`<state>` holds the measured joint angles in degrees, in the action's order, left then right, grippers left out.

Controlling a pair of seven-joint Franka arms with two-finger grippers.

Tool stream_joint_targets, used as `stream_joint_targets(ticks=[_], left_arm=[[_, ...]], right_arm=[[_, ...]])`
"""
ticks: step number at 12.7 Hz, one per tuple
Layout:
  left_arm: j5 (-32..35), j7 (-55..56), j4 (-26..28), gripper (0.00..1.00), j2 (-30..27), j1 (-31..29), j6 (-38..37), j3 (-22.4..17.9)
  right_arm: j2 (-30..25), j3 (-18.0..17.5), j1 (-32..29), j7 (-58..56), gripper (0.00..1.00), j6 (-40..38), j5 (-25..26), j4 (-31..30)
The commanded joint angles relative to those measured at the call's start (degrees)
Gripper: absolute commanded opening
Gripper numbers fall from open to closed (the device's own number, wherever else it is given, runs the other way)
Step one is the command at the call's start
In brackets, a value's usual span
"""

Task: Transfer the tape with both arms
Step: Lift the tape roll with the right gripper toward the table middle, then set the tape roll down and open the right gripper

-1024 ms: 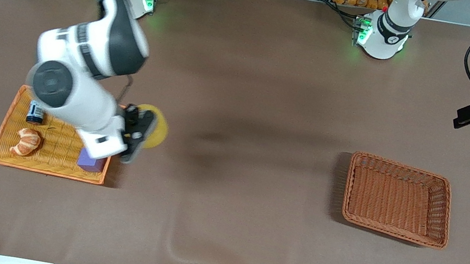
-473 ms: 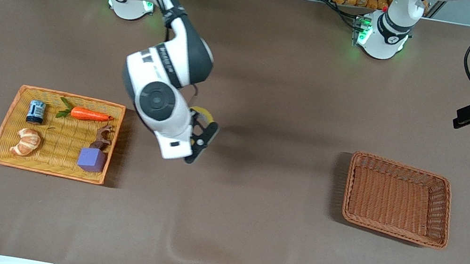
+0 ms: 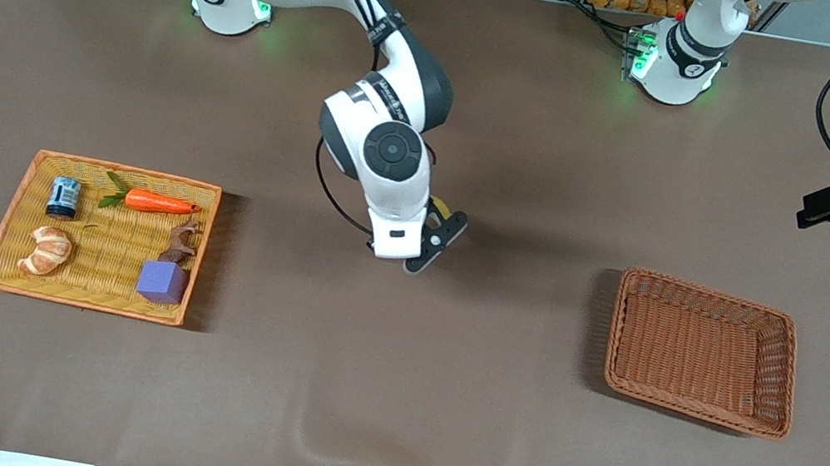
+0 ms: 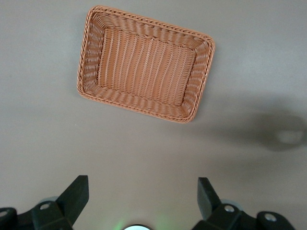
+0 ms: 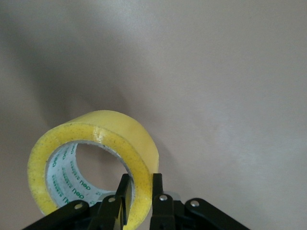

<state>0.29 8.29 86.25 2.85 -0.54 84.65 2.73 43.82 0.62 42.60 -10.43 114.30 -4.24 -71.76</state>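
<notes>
My right gripper [image 3: 438,238] is shut on the tape [image 3: 439,207], a yellow ring-shaped roll, and holds it in the air over the middle of the table. In the right wrist view its fingers [image 5: 157,191] pinch the wall of the tape [image 5: 91,158], one inside the grey-white core and one outside. My left gripper [image 3: 813,213] hangs high over the left arm's end of the table and waits. In the left wrist view the left gripper [image 4: 142,196] is open and empty, with the wicker basket [image 4: 146,103] below it.
The deep wicker basket [image 3: 694,406] stands toward the left arm's end. A flat orange tray [image 3: 10,233] toward the right arm's end holds a can [image 3: 63,197], a carrot [image 3: 158,204], a croissant [image 3: 47,250], a purple cube [image 3: 162,282] and a brown toy animal [image 3: 181,242].
My right arm has swung from beside the tray to the middle of the table with the tape in its gripper. The left arm has barely moved.
</notes>
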Motion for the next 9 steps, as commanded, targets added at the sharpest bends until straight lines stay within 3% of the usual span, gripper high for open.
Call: stream_joint_targets(ticks=[1,2,5,6,9], left_arm=[[1.12,-0.11,-0.82,1.0,0.66,0.18,-0.54,0.09],[1.12,-0.2,-0.82,1.0,0.75,0.18,-0.54,0.09],[1.56,0.5,-0.82,1.0,1.37,0.53,-0.54,0.18],[1.56,0.06,-0.82,1.0,1.37,0.62,-0.54,0.18],[1.56,-0.29,-0.74,1.0,3.64,1.67,-0.54,1.22]], right_arm=[[-0.32,0.61,2.75,8.73,0.85,-0.31,0.55,0.48],[-0.58,0.61,2.58,9.46,1.0,-0.57,0.55,0.4],[-2.5,0.79,0.22,8.15,1.0,-6.07,0.46,0.13],[-4.6,0.79,-1.8,7.8,1.0,-9.41,0.11,-0.13],[-15.14,0.79,-8.65,4.22,1.0,-10.41,0.1,-8.81]])
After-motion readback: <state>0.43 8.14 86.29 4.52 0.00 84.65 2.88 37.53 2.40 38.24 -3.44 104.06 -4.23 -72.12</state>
